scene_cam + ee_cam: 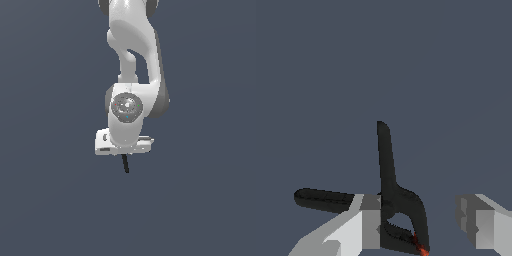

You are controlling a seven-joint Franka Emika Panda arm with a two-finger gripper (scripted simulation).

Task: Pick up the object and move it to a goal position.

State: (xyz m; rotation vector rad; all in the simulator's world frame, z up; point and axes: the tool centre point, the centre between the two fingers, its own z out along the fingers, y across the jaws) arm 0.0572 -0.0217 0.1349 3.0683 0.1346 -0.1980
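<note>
A: Wrist view: clamp [393,200] sits between the gripper [418,225] fingers [368,220], one pad against its body, the other finger well apart. So fingers are wide, nothing clamped that I can tell.

B: Exterior view?

A: Arm [132,75] hides most; a black handle [125,163] pokes out below the hand. Lifted or resting, can't tell. Judging: grasp pending, carry to goal left; no goal marker visible.

B: Containers?

A: None in view.
</note>
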